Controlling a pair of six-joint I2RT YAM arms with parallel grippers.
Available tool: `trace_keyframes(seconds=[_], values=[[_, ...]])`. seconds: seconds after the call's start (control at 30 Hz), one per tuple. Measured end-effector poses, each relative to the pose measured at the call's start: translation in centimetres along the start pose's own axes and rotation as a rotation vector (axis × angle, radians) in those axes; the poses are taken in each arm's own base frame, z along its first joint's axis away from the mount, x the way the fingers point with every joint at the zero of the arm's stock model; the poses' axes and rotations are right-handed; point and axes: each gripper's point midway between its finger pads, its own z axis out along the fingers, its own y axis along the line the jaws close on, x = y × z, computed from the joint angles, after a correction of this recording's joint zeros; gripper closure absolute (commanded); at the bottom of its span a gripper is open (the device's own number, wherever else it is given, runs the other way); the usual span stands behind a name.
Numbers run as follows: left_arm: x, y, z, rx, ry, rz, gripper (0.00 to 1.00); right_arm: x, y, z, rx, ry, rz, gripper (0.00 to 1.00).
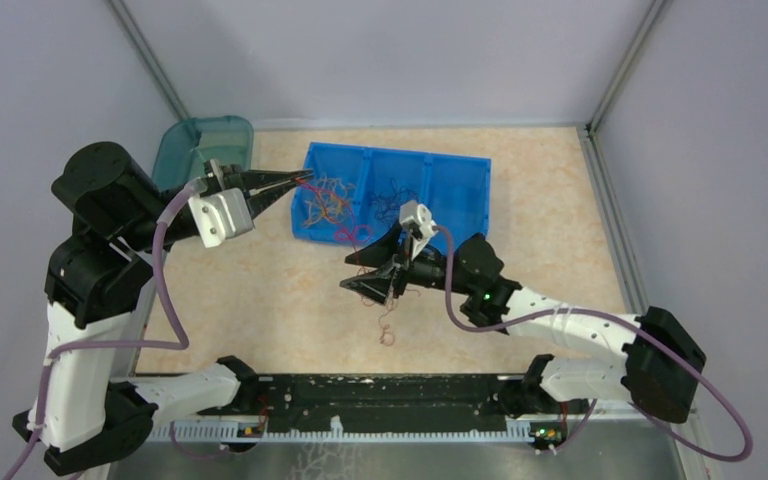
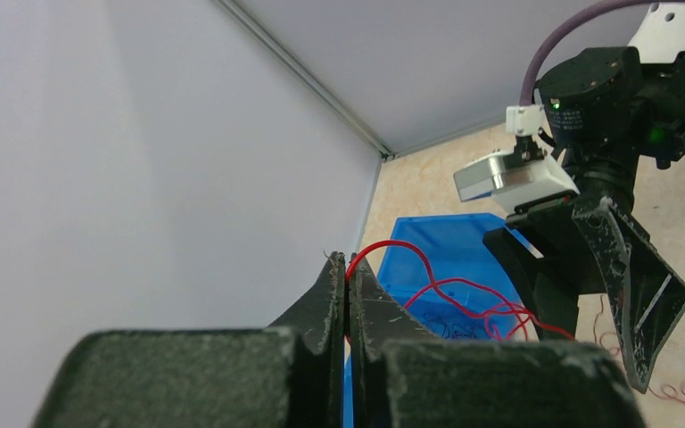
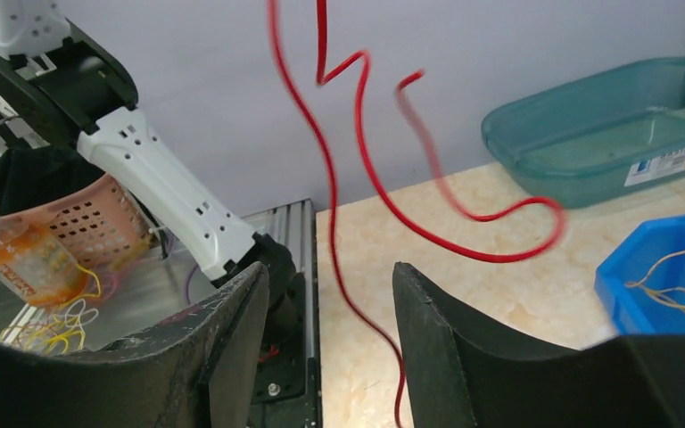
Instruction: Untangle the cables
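My left gripper (image 2: 348, 267) is shut on a thin red cable (image 2: 447, 285), pinched right at the fingertips. The cable loops away over the blue bin (image 2: 428, 245). From above, that gripper (image 1: 303, 181) hovers at the bin's left end (image 1: 465, 190). Orange-yellow cables (image 1: 324, 205) lie in the left compartment and dark ones (image 1: 390, 196) in the middle. The red cable (image 3: 328, 169) hangs down between my right gripper's (image 3: 330, 308) spread fingers, touching neither. That gripper (image 1: 358, 272) is open, in front of the bin. A loose cable end (image 1: 388, 332) curls on the table.
A teal tub (image 1: 205, 145) stands at the back left, behind the left wrist. The right wrist view shows a pink basket (image 3: 85, 223) with an orange bottle beyond the table's near rail. Grey walls close in the table on three sides.
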Motion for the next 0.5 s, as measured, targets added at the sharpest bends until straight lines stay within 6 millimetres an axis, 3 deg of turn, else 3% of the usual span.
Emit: trace_keyframes(seconds=[0.27, 0.5], values=[[0.0, 0.0, 0.0, 0.000, 0.000, 0.000, 1.00, 2.2, -1.4, 1.5, 0.013, 0.048, 0.046, 0.59], [0.2, 0.2, 0.3, 0.004, 0.002, -0.003, 1.00, 1.4, -1.5, 1.9, 0.016, 0.006, 0.065, 0.70]])
